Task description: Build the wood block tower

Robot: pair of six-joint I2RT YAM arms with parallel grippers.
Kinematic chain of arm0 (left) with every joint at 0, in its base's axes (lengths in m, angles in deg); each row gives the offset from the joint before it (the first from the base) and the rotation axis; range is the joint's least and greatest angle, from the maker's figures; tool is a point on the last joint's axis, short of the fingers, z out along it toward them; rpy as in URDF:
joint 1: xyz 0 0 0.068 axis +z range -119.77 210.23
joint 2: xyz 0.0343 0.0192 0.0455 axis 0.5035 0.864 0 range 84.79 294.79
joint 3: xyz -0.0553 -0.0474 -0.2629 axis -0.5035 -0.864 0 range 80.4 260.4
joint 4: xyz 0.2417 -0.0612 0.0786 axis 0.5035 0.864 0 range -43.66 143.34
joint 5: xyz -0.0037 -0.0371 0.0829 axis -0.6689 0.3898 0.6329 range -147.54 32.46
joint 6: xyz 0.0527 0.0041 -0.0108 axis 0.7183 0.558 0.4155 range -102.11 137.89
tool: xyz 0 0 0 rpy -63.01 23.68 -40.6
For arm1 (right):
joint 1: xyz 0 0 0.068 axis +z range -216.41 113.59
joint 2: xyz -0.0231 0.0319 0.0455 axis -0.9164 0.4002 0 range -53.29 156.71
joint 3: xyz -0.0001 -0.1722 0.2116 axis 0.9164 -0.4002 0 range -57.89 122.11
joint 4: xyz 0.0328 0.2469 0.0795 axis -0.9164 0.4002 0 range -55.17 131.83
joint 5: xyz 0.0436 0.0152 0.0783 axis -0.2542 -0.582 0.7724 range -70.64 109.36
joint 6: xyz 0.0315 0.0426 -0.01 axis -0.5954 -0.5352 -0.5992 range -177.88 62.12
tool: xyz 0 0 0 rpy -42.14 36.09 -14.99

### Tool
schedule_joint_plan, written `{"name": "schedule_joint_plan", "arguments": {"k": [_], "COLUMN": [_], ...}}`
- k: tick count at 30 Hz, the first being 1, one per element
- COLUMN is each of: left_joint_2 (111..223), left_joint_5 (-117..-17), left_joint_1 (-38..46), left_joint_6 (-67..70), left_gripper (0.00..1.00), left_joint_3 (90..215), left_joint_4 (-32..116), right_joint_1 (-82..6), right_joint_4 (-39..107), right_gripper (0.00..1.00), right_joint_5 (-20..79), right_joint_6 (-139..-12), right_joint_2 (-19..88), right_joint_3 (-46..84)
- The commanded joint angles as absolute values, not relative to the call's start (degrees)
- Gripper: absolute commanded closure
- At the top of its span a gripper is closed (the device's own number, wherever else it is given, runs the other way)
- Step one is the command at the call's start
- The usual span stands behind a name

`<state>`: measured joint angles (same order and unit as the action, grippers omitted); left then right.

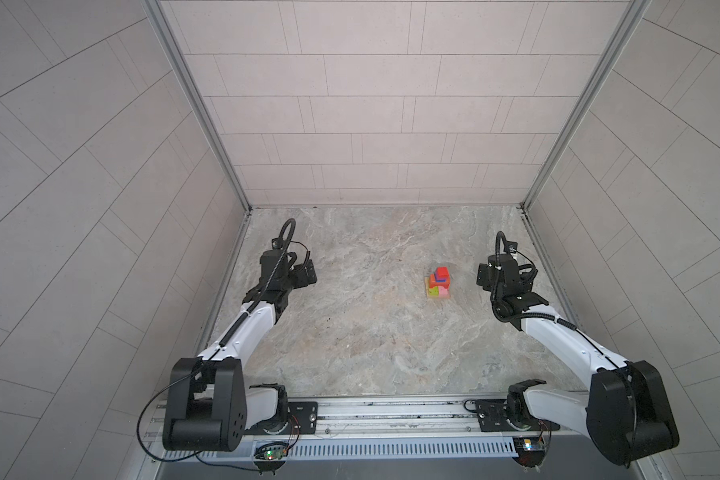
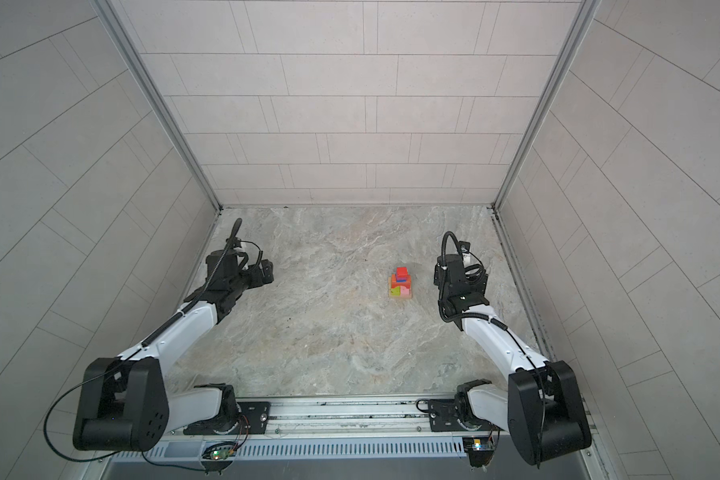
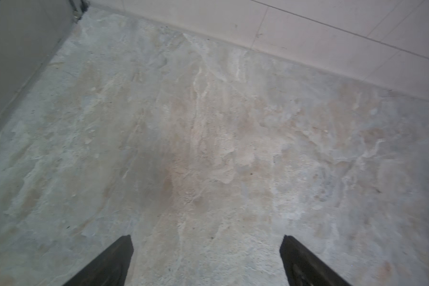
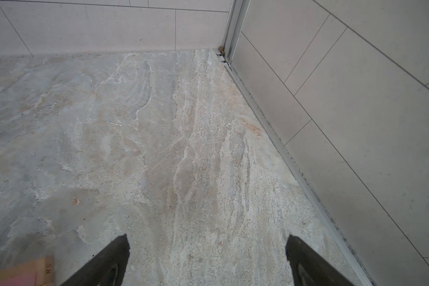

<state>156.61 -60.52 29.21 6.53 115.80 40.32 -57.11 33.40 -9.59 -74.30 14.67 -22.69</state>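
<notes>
1. table (image 1: 350, 340): marbled, under both sets of fingers.
2. left fingers (image 3: 114, 260): spread wide, holding nothing.
3. right fingers (image 4: 109, 260): spread wide, holding nothing.
4. wood block tower (image 1: 438, 283): stacked on the table between them, near the right fingers, well apart from the left.

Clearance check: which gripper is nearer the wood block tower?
Right. The right gripper hangs just right of the wood block tower, not touching; the left gripper is far off to its left.
</notes>
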Motion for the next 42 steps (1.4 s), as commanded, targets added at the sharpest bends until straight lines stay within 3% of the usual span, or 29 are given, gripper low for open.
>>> {"name": "schedule_joint_plan", "arguments": {"k": [1, 7, 13, 19, 22, 24, 31, 39, 42], "left_joint_2": [157.1, 162.9, 167.7, 176.5, 174.1, 175.5, 175.1, 175.6, 175.5], "left_joint_5": [-52.4, -60.8, -59.2, -59.6, -60.9, -58.1, -54.9, -54.5, -54.5], "left_joint_1": [30.3, 31.8, 30.8, 30.7, 30.7, 30.7, 30.7, 30.5, 30.5], "left_joint_6": [15.5, 15.5, 18.5, 18.1, 18.9, 17.9, 16.4, 16.5, 16.5], "left_gripper": [0.0, 0.0, 0.01, 0.0, 0.0, 0.0, 0.0, 0.0, 0.0], "left_joint_3": [113.5, 108.4, 108.1, 100.7, 103.9, 103.6, 102.5, 103.0, 102.9], "left_joint_4": [27.8, 15.9, 11.2, -12.6, -2.3, -4.9, -6.7, -6.6, -6.5], "right_joint_1": [-57.4, -57.5, -57.4, -57.4, -57.5, -57.2, -59.3, -59.1, -60.4], "right_joint_4": [20.8, 8.7, -2.1, -25.7, -29.9, -34.1, -9.1, -11.3, -16.7], "right_gripper": [0.0, 0.0, 0.0, 0.0, 0.0, 0.0, 0.01, 0.01, 0.01], "right_joint_5": [-14.2, -15.4, -15.4, -15.8, -15.3, -14.9, -10.6, -9.8, -2.3], "right_joint_6": [-71.1, -69.1, -65.0, -60.7, -61.3, -58.8, -60.9, -60.6, -59.7], "right_joint_2": [16.7, 21.4, 23.1, 27.1, 30.4, 33.8, 34.9, 34.8, 35.1], "right_joint_3": [-24.5, -29.8, -34.8, -43.9, -45.2, -44.3, -31.6, -32.8, -36.2]}}
